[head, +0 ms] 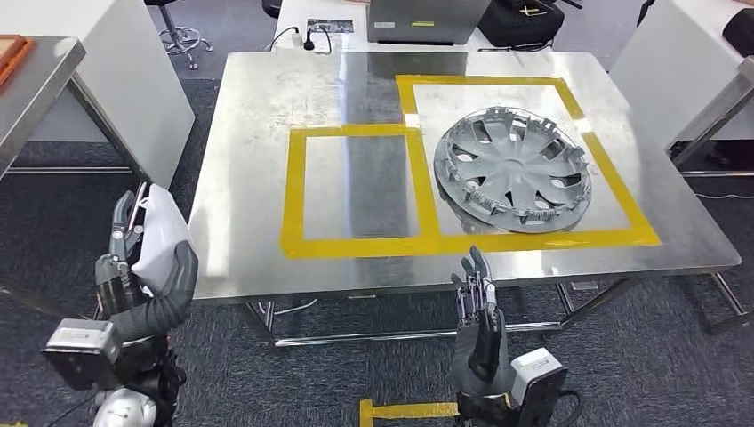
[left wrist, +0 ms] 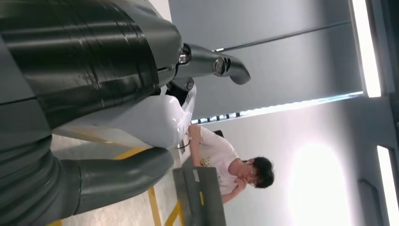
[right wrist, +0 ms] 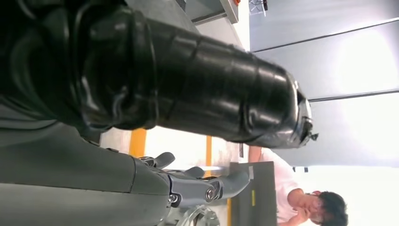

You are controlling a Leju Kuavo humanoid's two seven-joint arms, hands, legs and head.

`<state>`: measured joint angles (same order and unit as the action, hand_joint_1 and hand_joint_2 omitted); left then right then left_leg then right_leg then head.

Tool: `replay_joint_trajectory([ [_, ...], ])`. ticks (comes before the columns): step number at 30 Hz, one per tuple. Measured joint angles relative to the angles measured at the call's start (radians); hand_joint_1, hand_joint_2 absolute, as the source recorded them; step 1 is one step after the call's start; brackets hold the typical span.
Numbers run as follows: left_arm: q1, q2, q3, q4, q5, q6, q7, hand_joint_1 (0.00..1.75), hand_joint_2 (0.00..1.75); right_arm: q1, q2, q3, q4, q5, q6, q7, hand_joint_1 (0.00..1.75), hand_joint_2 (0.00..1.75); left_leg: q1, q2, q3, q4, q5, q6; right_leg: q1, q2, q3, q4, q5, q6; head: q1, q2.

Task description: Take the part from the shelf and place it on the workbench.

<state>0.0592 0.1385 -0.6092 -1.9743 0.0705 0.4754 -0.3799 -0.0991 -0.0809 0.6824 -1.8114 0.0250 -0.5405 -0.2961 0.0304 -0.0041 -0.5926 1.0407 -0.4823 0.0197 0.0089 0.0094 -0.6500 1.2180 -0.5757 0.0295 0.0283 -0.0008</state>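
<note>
Carry step: left hand [head: 133,258] grips white part [head: 163,236] at worktop's [head: 258,178] eight o'clock, right hand [head: 476,289] spread empty; next, set down inside the taped frame [head: 356,185].

Right hand [right wrist: 188,183] with fingers extended and empty, in front of the near edge of the table marked with yellow tape [right wrist: 138,142]; a seated person [right wrist: 301,197] behind a grey monitor [right wrist: 251,197].

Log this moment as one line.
left hand holds white part off table edge | right hand empty | hubcap in right taped square
</note>
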Motion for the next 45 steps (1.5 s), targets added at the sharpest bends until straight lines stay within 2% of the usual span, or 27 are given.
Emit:
replay_joint_trajectory([
  [2, 0.000, 0.000, 0.000, 0.000, -0.001, -0.001, 0.000, 1.75, 1.75, 0.002, 0.000, 0.001, 0.000, 0.000, 0.004, -0.002, 0.00, 0.00, -0.001, -0.001, 0.014, 0.000, -0.014, 0.001, -0.006, 0.000, -0.065, 0.074, -0.006, 0.004, 0.008, 0.000],
  [3, 0.000, 0.000, 0.000, 0.000, -0.002, -0.002, 0.001, 1.75, 1.75, 0.002, 0.000, 0.002, 0.000, 0.000, 0.008, -0.002, 0.00, 0.00, -0.001, -0.001, 0.025, 0.000, -0.022, 0.000, -0.006, -0.001, -0.075, 0.064, 0.018, 0.002, 0.011, 0.000],
  [5, -0.001, 0.000, 0.000, 0.000, -0.003, -0.004, 0.001, 1.75, 1.75, 0.002, 0.000, 0.003, 0.001, -0.001, 0.013, -0.003, 0.00, 0.00, -0.002, -0.001, 0.048, -0.003, -0.041, -0.001, -0.003, -0.001, -0.050, -0.046, 0.112, -0.012, 0.021, 0.000],
  [6, -0.001, 0.000, 0.000, 0.000, -0.003, -0.005, 0.001, 1.75, 1.75, 0.002, 0.000, 0.003, 0.001, -0.001, 0.015, -0.004, 0.00, 0.00, -0.003, -0.001, 0.062, -0.007, -0.048, -0.003, 0.001, -0.003, -0.034, -0.100, 0.143, -0.020, 0.022, 0.000],
  [7, -0.002, 0.000, 0.000, 0.000, -0.004, -0.006, 0.001, 1.75, 1.75, 0.003, -0.001, 0.003, 0.001, -0.001, 0.015, -0.005, 0.00, 0.00, -0.002, -0.001, 0.070, -0.014, -0.052, -0.006, 0.006, -0.005, -0.021, -0.142, 0.152, -0.029, 0.025, 0.000],
  [9, -0.002, 0.000, 0.000, 0.000, -0.004, -0.011, 0.001, 1.75, 1.75, 0.005, -0.001, 0.003, 0.000, -0.001, 0.016, -0.006, 0.00, 0.00, -0.002, 0.000, 0.088, -0.027, -0.051, -0.016, 0.015, -0.007, -0.005, -0.183, 0.143, -0.045, 0.029, 0.000],
  [12, -0.002, 0.000, -0.002, 0.000, -0.002, -0.018, 0.000, 1.75, 1.75, 0.010, -0.002, 0.003, -0.003, -0.001, 0.016, -0.008, 0.00, 0.00, -0.003, 0.003, 0.097, -0.009, -0.049, -0.030, 0.010, -0.004, 0.048, -0.227, 0.157, -0.058, 0.026, 0.000],
  [14, -0.004, 0.000, -0.003, 0.001, 0.000, -0.019, -0.001, 1.75, 1.75, 0.010, -0.002, 0.003, -0.004, -0.001, 0.016, -0.009, 0.00, 0.00, -0.003, 0.003, 0.051, 0.075, -0.078, -0.033, 0.007, -0.002, 0.078, -0.239, 0.152, -0.063, 0.015, 0.000],
  [16, -0.004, 0.000, -0.004, 0.002, 0.001, -0.019, -0.001, 1.75, 1.75, 0.012, -0.002, 0.004, -0.004, -0.001, 0.016, -0.009, 0.00, 0.00, -0.004, 0.002, -0.027, 0.186, -0.118, -0.036, 0.009, 0.001, 0.088, -0.239, 0.142, -0.067, 0.000, 0.000],
  [17, -0.004, 0.000, -0.005, 0.003, 0.001, -0.018, 0.000, 1.75, 1.75, 0.013, -0.002, 0.004, -0.004, -0.001, 0.016, -0.009, 0.00, 0.00, -0.004, 0.002, -0.061, 0.217, -0.124, -0.037, 0.011, 0.002, 0.092, -0.237, 0.136, -0.067, -0.005, 0.000],
  [18, -0.003, 0.000, -0.005, 0.004, 0.001, -0.018, 0.000, 1.75, 1.75, 0.015, -0.002, 0.004, -0.004, 0.000, 0.015, -0.009, 0.00, 0.00, -0.004, 0.002, -0.079, 0.217, -0.111, -0.038, 0.012, 0.005, 0.097, -0.235, 0.129, -0.066, -0.009, 0.000],
  [19, -0.003, 0.000, -0.006, 0.005, 0.001, -0.018, 0.000, 1.75, 1.75, 0.016, -0.002, 0.004, -0.004, 0.000, 0.015, -0.009, 0.00, 0.00, -0.004, 0.002, -0.080, 0.185, -0.077, -0.037, 0.013, 0.007, 0.103, -0.231, 0.121, -0.064, -0.013, 0.000],
  [21, -0.005, 0.000, -0.006, 0.007, 0.001, -0.017, 0.000, 1.75, 1.75, 0.017, -0.002, 0.004, -0.004, 0.001, 0.015, -0.009, 0.00, 0.00, -0.006, -0.001, -0.046, 0.066, 0.005, -0.033, 0.013, 0.012, 0.115, -0.223, 0.103, -0.058, -0.018, 0.000],
  [23, -0.007, 0.000, -0.007, 0.007, -0.005, -0.015, 0.004, 1.75, 1.75, 0.016, -0.001, 0.004, -0.004, 0.002, 0.015, -0.008, 0.00, 0.00, -0.011, -0.005, -0.019, -0.009, 0.014, -0.024, 0.011, 0.016, 0.117, -0.215, 0.090, -0.047, -0.022, 0.000],
  [25, -0.010, 0.000, -0.007, 0.008, -0.020, -0.011, 0.014, 1.75, 1.75, 0.017, -0.001, 0.004, -0.003, 0.001, 0.019, -0.007, 0.00, 0.00, -0.014, -0.006, -0.009, -0.020, 0.004, -0.010, 0.011, 0.019, 0.118, -0.205, 0.087, -0.034, -0.025, 0.000],
  [27, -0.019, -0.001, -0.006, 0.007, -0.046, -0.010, 0.036, 1.75, 1.75, 0.015, -0.001, 0.005, -0.003, -0.001, 0.030, -0.007, 0.00, 0.00, -0.006, -0.004, 0.009, -0.027, 0.019, 0.001, 0.013, 0.017, 0.111, -0.185, 0.082, -0.023, -0.026, 0.000],
  [29, -0.035, -0.002, -0.002, 0.007, -0.069, -0.011, 0.060, 1.75, 1.75, 0.008, -0.001, 0.005, -0.003, -0.004, 0.042, -0.009, 0.00, 0.00, 0.000, -0.001, 0.026, -0.031, 0.016, 0.006, 0.007, 0.010, 0.067, -0.110, 0.056, -0.009, -0.015, 0.000],
  [32, -0.045, -0.002, 0.007, 0.008, -0.085, -0.011, 0.079, 1.75, 1.75, 0.006, -0.001, 0.005, -0.001, -0.007, 0.050, -0.011, 0.00, 0.00, 0.000, 0.001, 0.037, -0.032, 0.004, 0.006, -0.009, 0.001, -0.050, 0.059, 0.003, 0.010, 0.000, 0.000],
  [33, -0.046, -0.002, 0.010, 0.008, -0.094, -0.011, 0.086, 1.75, 1.75, 0.007, -0.002, 0.005, 0.000, -0.007, 0.050, -0.011, 0.00, 0.00, 0.000, 0.001, 0.043, -0.032, -0.002, 0.005, -0.012, -0.001, -0.071, 0.071, 0.008, 0.012, 0.002, 0.000],
  [34, -0.047, -0.002, 0.011, 0.008, -0.105, -0.011, 0.094, 1.75, 1.75, 0.007, -0.002, 0.005, 0.001, -0.007, 0.050, -0.011, 0.00, 0.00, 0.001, 0.001, 0.051, -0.032, -0.008, 0.003, -0.014, -0.001, -0.075, 0.048, 0.031, 0.012, 0.006, 0.000],
  [36, -0.057, -0.001, 0.014, 0.008, -0.134, -0.014, 0.127, 1.75, 1.75, 0.006, -0.002, 0.005, 0.001, -0.007, 0.052, -0.011, 0.00, 0.00, 0.001, 0.001, 0.066, -0.033, -0.023, -0.002, -0.015, -0.004, -0.042, -0.078, 0.121, 0.005, 0.014, 0.000],
  [37, -0.064, -0.001, 0.015, 0.007, -0.144, -0.020, 0.147, 1.75, 1.75, 0.005, -0.002, 0.005, 0.002, -0.007, 0.053, -0.012, 0.00, 0.00, 0.001, 0.000, 0.074, -0.034, -0.029, -0.006, -0.012, -0.007, -0.023, -0.136, 0.141, 0.000, 0.018, 0.000],
  [38, -0.072, 0.000, 0.016, 0.007, -0.149, -0.028, 0.170, 1.75, 1.75, 0.004, -0.001, 0.005, 0.003, -0.007, 0.057, -0.012, 0.00, 0.00, 0.001, -0.001, 0.079, -0.036, -0.035, -0.012, -0.009, -0.009, -0.008, -0.175, 0.145, -0.005, 0.021, 0.000],
  [40, -0.087, 0.003, 0.019, 0.007, -0.150, -0.051, 0.207, 1.75, 1.75, 0.002, -0.001, 0.005, 0.006, -0.010, 0.064, -0.014, 0.00, 0.00, -0.001, -0.001, 0.092, -0.035, -0.035, -0.025, -0.003, -0.011, 0.005, -0.198, 0.123, -0.018, 0.022, 0.000],
  [42, -0.102, 0.009, 0.022, 0.009, -0.150, -0.068, 0.239, 1.75, 1.75, -0.001, 0.001, 0.005, 0.007, -0.014, 0.072, -0.017, 0.00, 0.00, 0.000, 0.001, 0.095, -0.017, -0.036, -0.034, -0.003, -0.007, 0.032, -0.213, 0.139, -0.036, 0.016, 0.000],
  [44, -0.123, 0.017, 0.029, 0.011, -0.152, -0.080, 0.266, 1.75, 1.75, -0.007, 0.005, 0.005, 0.008, -0.020, 0.081, -0.020, 0.00, 0.00, 0.001, 0.002, 0.065, 0.046, -0.068, -0.036, -0.003, -0.006, 0.057, -0.220, 0.147, -0.051, 0.006, 0.000],
  [45, -0.132, 0.022, 0.032, 0.013, -0.154, -0.085, 0.277, 1.75, 1.75, -0.009, 0.007, 0.005, 0.009, -0.025, 0.086, -0.022, 0.00, 0.00, 0.001, 0.002, 0.031, 0.100, -0.094, -0.036, -0.002, -0.006, 0.063, -0.220, 0.146, -0.056, -0.001, 0.000],
])
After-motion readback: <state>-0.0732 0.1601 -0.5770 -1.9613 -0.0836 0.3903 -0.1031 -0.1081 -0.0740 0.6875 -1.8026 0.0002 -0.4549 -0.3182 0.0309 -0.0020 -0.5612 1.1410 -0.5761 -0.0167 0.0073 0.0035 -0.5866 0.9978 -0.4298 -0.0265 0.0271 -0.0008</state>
